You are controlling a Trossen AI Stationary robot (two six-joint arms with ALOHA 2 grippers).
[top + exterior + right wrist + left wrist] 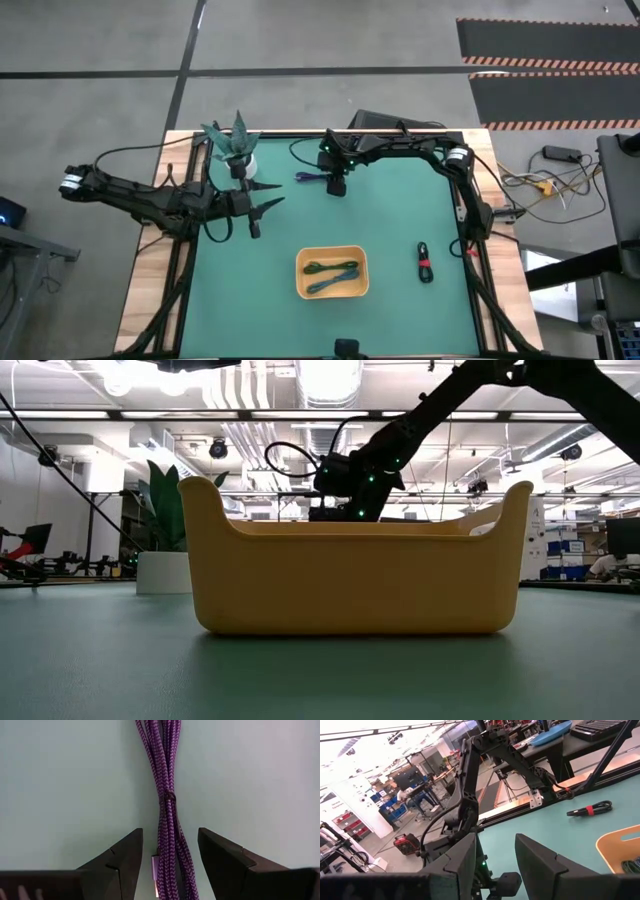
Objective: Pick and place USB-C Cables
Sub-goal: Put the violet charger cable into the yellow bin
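Observation:
A dark blue-purple braided cable bundle (pixel 167 815) lies on the green mat at the far middle (pixel 311 177). My right gripper (pixel 170 857) is open above its end, one finger on either side, touching nothing; it shows in the high view (pixel 336 186). A green cable (pixel 322 267) and a teal cable (pixel 335 281) lie in the orange tray (pixel 303 262). A black cable with a red band (pixel 424 262) lies on the mat right of the tray. My left gripper (pixel 262 207) is open and empty at the left.
A potted plant (pixel 236 147) stands at the far left corner, close to my left gripper. The tray (pixel 350 575) sits near the front middle. Black frame rails (pixel 470 250) run along the table's sides.

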